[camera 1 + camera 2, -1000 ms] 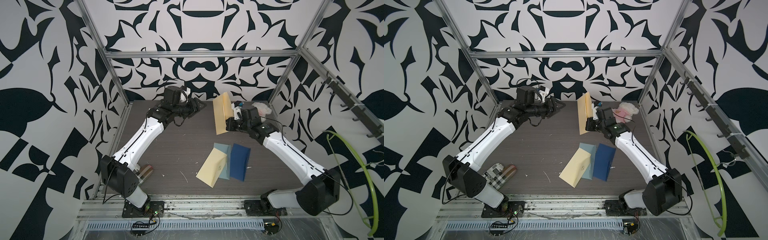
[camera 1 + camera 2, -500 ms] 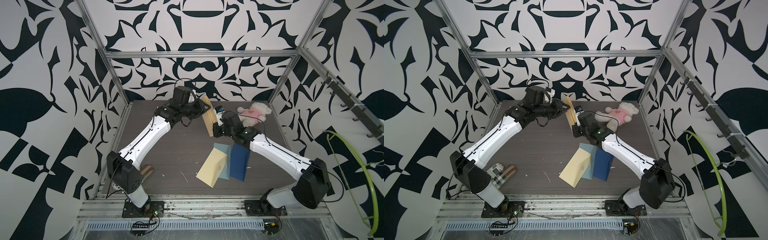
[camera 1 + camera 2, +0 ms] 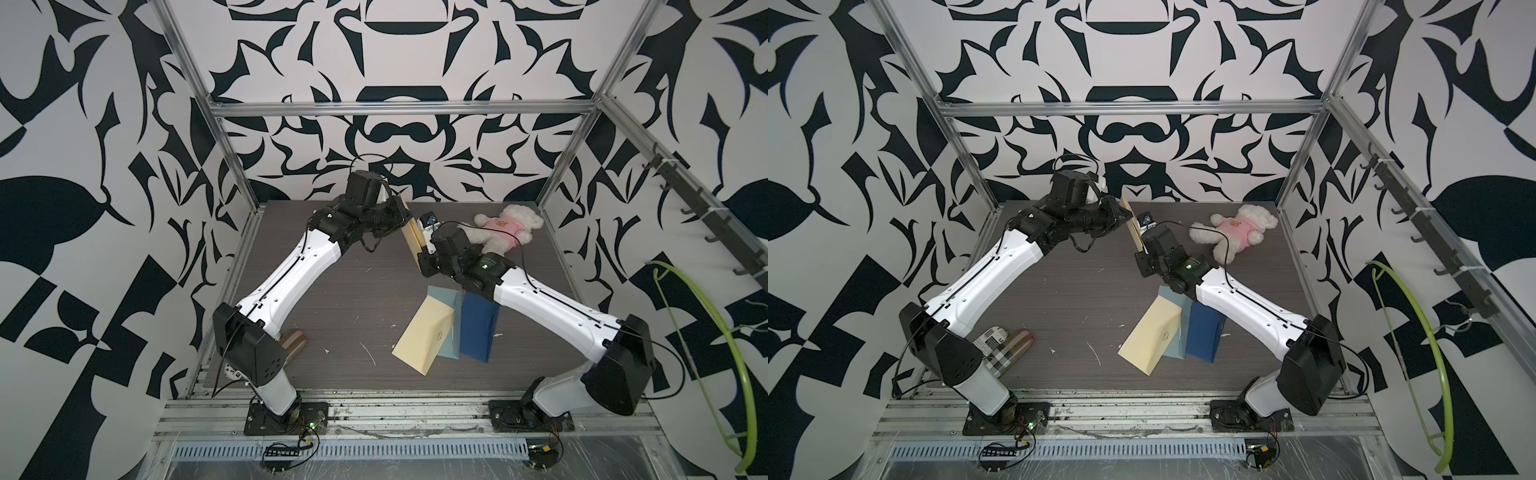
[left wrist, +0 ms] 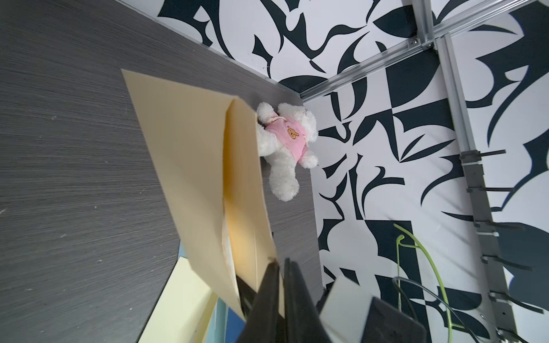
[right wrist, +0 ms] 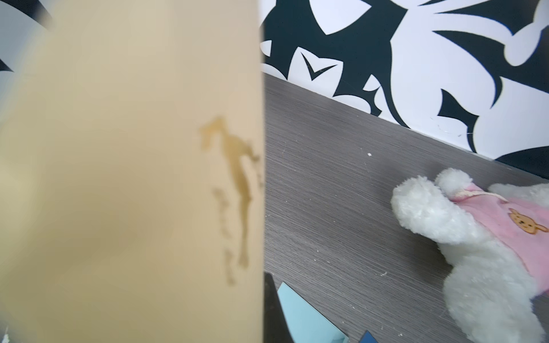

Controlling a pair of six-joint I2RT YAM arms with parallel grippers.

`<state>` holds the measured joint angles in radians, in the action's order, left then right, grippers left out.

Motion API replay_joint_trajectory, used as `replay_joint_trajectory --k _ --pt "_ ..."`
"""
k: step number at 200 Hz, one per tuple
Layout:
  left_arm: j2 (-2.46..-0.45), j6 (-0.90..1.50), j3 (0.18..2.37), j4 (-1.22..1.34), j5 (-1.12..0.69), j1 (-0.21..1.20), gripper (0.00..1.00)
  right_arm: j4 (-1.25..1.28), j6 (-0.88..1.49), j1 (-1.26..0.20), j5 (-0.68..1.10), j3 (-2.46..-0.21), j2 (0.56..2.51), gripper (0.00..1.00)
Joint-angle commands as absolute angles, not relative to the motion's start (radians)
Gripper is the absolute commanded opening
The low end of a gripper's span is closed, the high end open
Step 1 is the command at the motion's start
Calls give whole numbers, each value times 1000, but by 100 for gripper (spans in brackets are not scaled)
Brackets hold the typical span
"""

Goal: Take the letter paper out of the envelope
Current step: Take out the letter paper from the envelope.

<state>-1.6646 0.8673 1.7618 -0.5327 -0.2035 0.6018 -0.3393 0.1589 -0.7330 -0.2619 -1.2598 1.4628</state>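
In a top view the tan envelope (image 3: 411,240) is held up on edge above the table (image 3: 332,299), just above the middle of the frame, between the two arms. The right gripper (image 3: 426,249) is clamped on its lower end. In the left wrist view the left gripper (image 4: 280,267), at the bottom of the frame, has its dark fingers (image 4: 267,297) pinched on one layer of the envelope's open mouth. I cannot tell whether the pale strip (image 4: 228,249) inside that mouth is the letter paper.
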Motion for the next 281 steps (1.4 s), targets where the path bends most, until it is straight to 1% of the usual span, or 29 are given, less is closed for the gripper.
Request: replay_joint_trajectory --k 1,9,17,22,29,39,44,58,68,85,129,144,204,228,281 --pt "-1674 834 1797 -573 -168 599 9 -337 159 -750 -299 -1301 1418 0" --pt "-1671 833 1800 -572 -165 599 10 -340 163 -750 -300 -1299 1416 0" --pt "-1666 833 1800 -569 -164 599 16 -347 164 -750 -302 -1299 1416 0" --pt "-1661 832 1799 -568 -164 599 23 -352 166 -750 -305 -1299 1416 0" --pt "-1655 833 1801 -568 -163 598 36 -357 167 -750 -307 -1298 1416 0" --pt "-1644 831 1800 -567 -161 601 47 -362 166 -750 -307 -1294 1416 0" --pt "-1637 831 1797 -567 -159 600 50 -365 167 -750 -307 -1293 1416 0" --pt "-1610 831 1780 -566 -144 599 52 -371 174 -750 -301 -1292 1416 0" --pt "-1592 833 1764 -572 -124 599 49 -374 179 -750 -299 -1289 1415 0" --pt "-1562 840 1737 -593 -87 599 43 -374 182 -751 -299 -1291 1414 0" --pt "-1564 858 1719 -603 -81 599 13 -373 183 -756 -284 -1299 1422 0" --pt "-1584 861 1729 -601 -102 599 6 -376 186 -765 -283 -1306 1424 0" --pt "-1640 858 1777 -600 -127 598 5 -395 168 -816 -324 -1333 1435 0" --pt "-1649 853 1780 -612 -130 598 1 -394 167 -831 -345 -1333 1429 0" --pt "-1662 823 1799 -659 -91 598 1 -407 152 -869 -385 -1356 1431 0"
